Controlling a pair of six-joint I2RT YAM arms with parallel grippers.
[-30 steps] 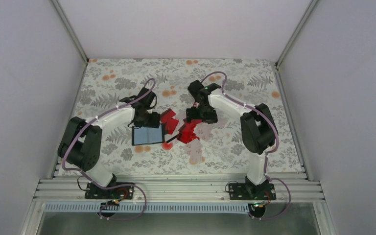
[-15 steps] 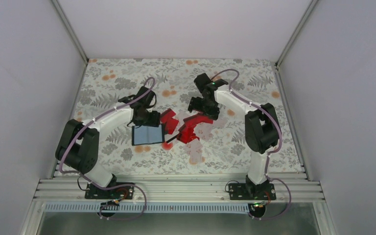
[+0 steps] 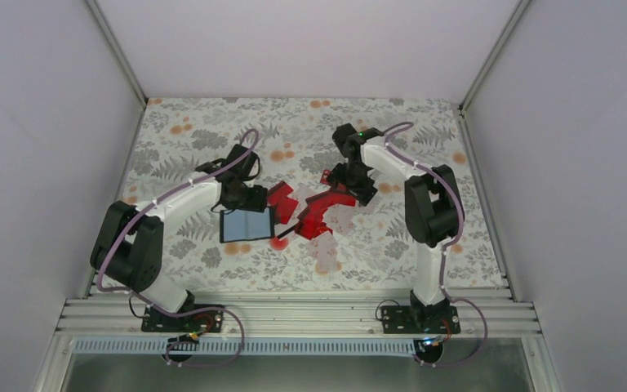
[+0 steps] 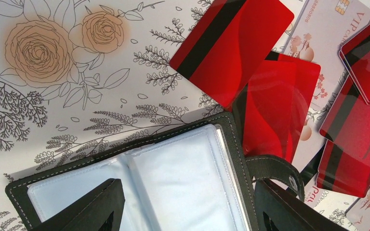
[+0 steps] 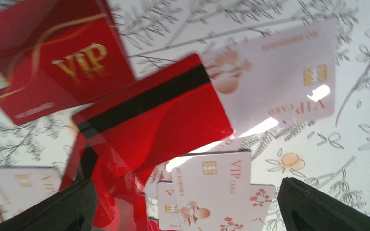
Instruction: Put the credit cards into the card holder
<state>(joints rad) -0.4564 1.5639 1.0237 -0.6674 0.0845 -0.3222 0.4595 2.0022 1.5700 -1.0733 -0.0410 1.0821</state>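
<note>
Floral-printed tabletop [image 3: 212, 131] fills a white-walled booth, with both arms reaching over its middle. Since a second ago the right arm has shifted slightly over the red pile, toward the right. Its claw [image 3: 359, 188] now sits over the pile's far part. The left arm has hardly shifted, and the cards and holder lie as before.

The card holder [image 3: 245, 224] lies open and flat under the left claw [image 3: 249, 198], its clear pockets facing up. That claw's jaws are spread wide on either side of the holder [image 4: 173, 183] and grip nothing. The credit cards [image 3: 314, 214] are scattered just right of the holder. One red card with a black stripe [image 4: 231, 48] overlaps another that touches the holder's edge.

The right claw [image 5: 188, 211] is also spread wide, holding nothing, above overlapping cards. A red card [image 5: 84, 57] reads "VIP" in gold. A white card [image 5: 279, 72] reads "VIP CARD"; its printed number is too blurred to read.
</note>
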